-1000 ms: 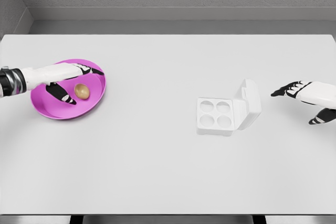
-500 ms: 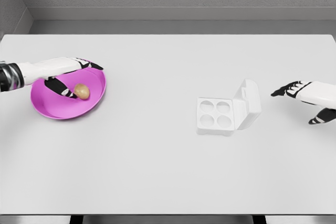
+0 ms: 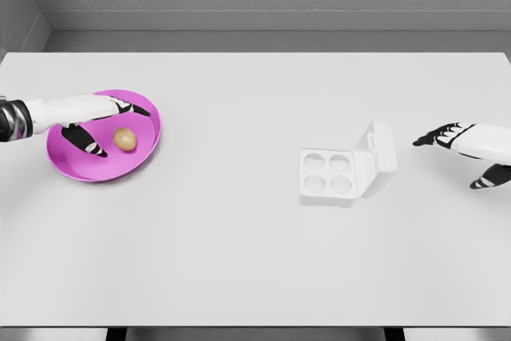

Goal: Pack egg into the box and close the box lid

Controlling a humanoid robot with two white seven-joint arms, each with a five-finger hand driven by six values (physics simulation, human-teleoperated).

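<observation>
Egg (image 3: 124,139) lies in the magenta plate (image 3: 136,161) at 9 o'clock on the tabletop (image 3: 239,261), ungrasped; left hand (image 3: 100,121) hovers over the plate, fingers spread, thumb just beside the egg. Box (image 3: 327,176) sits right of centre, lid (image 3: 382,157) propped up, four cups bare. Right hand (image 3: 467,149) at 3 o'clock, relaxed, holding nothing.

left arm (image 3: 16,117): cut off at picture's left edge | right hand (image 3: 467,149): wrist cut off at right edge | plate (image 3: 96,167): far rim partly hidden by left hand (image 3: 92,113)
</observation>
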